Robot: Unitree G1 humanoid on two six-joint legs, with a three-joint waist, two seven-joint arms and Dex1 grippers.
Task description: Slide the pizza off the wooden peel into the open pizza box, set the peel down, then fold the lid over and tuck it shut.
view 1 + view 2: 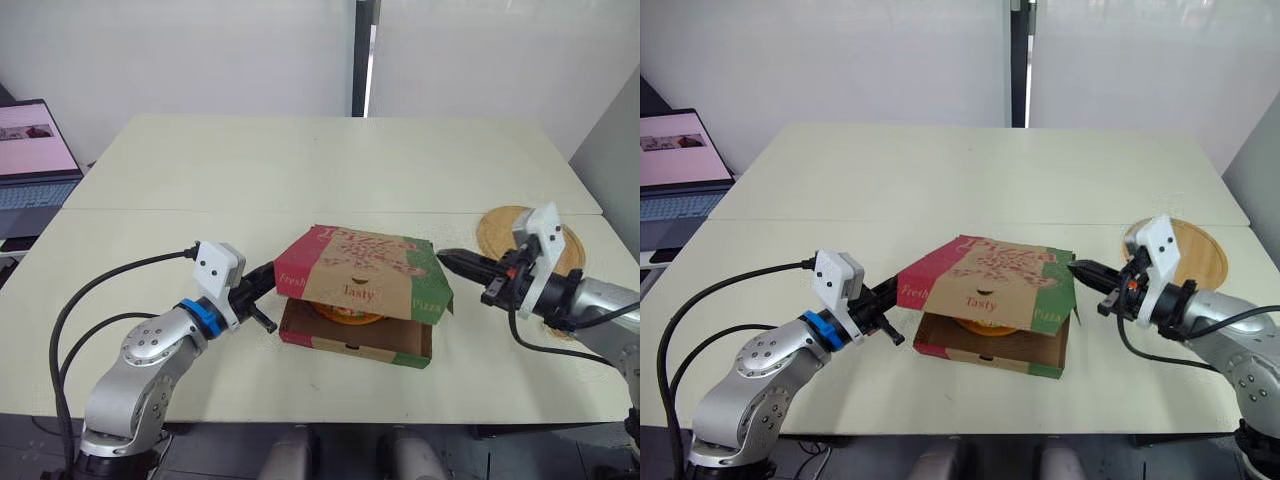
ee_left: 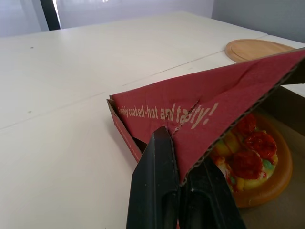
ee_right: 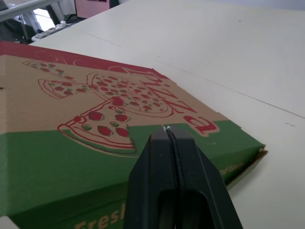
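Observation:
The pizza box (image 1: 355, 348) sits near the table's front edge with the pizza (image 2: 252, 162) inside. Its printed lid (image 1: 365, 270) hangs tilted over the base, the front side still raised. My left gripper (image 2: 178, 143) is shut on the lid's red side flap (image 2: 190, 114) at the box's left side. My right gripper (image 1: 445, 257) is shut with nothing between its fingers, and its tip is at the lid's green right edge (image 3: 71, 162). The round wooden peel (image 1: 500, 228) lies flat on the table behind my right arm.
A laptop (image 1: 35, 150) stands open at the far left, off the table. The table's seam (image 1: 200, 209) runs across behind the box, with bare tabletop beyond it.

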